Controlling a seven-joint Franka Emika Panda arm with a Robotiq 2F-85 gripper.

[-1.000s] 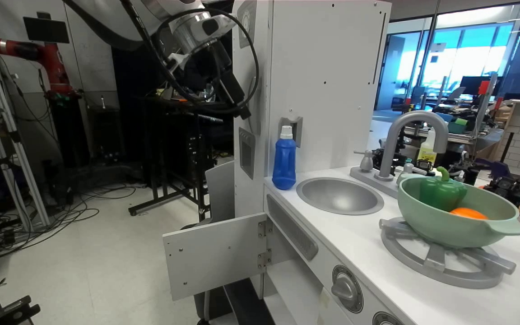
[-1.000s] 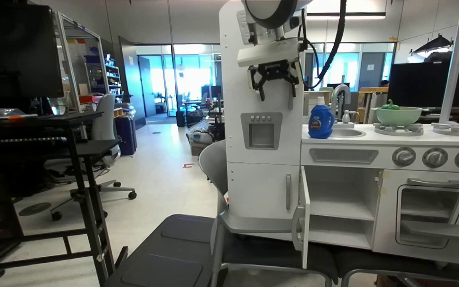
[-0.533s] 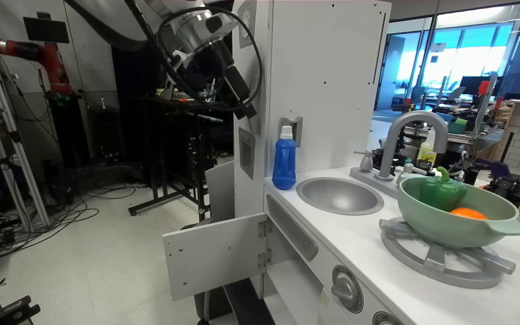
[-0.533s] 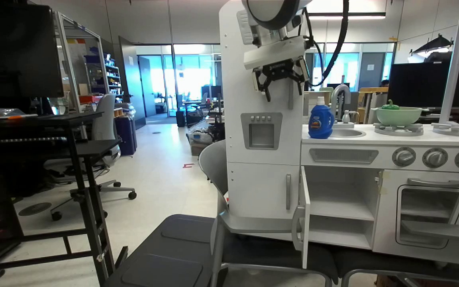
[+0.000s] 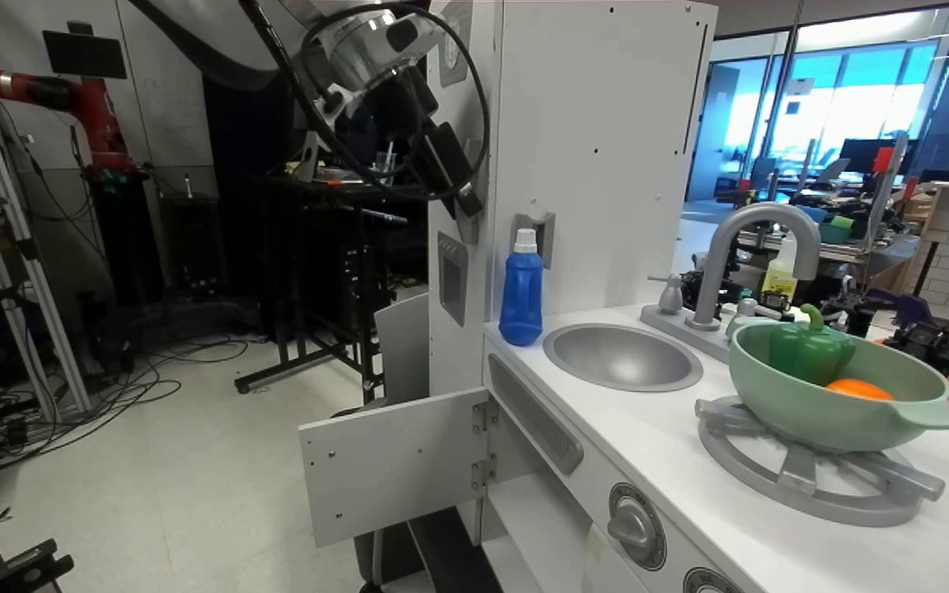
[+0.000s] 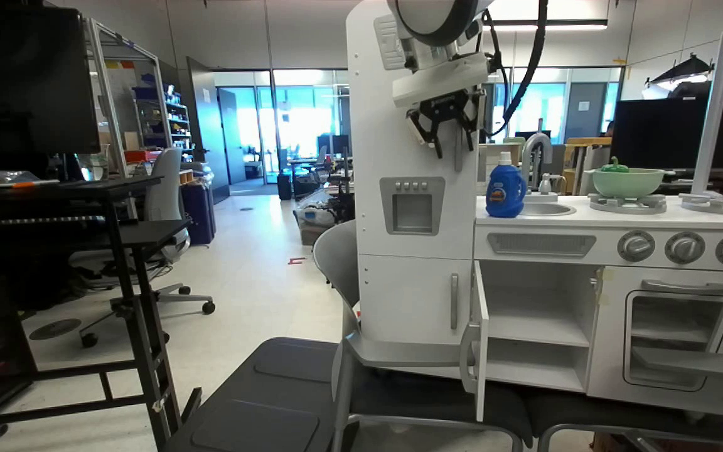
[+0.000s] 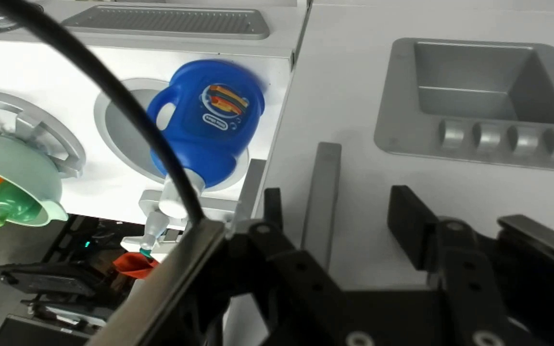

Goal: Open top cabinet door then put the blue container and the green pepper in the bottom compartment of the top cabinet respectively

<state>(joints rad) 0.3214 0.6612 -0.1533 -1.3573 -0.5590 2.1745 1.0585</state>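
- The tall white door (image 6: 393, 150) of the top cabinet (image 5: 598, 107) is closed, so the bottom shelf inside is hidden.
- Its grey handle (image 7: 322, 206) sticks out near the edge by the counter (image 5: 664, 428).
- The fingers (image 7: 409, 228) are spread apart, one on each side of the handle, and they grip nothing (the handle looks closer to one of them). I can't tell if either one touches it.
- I think this is the first step, opening the door; nothing has been put away yet.
- Next, I'd say, the fingers need to squeeze the handle tight, then pull the door out slowly so it doesn't slip loose.
- The blue bottle (image 5: 521, 301) stands up on the counter, just beside the cabinet and next to the sink (image 5: 623, 358). Its turn should come once the door is open.
- The green pepper (image 5: 811, 352) sits in the pale green bowl (image 5: 820, 420) with an orange toy (image 5: 860, 389), and the bowl rests on the grey burner (image 5: 796, 473). The pepper should go in last.
- Lower down, a short white door (image 5: 396, 465) hangs open, but I don't think the job needs that one.
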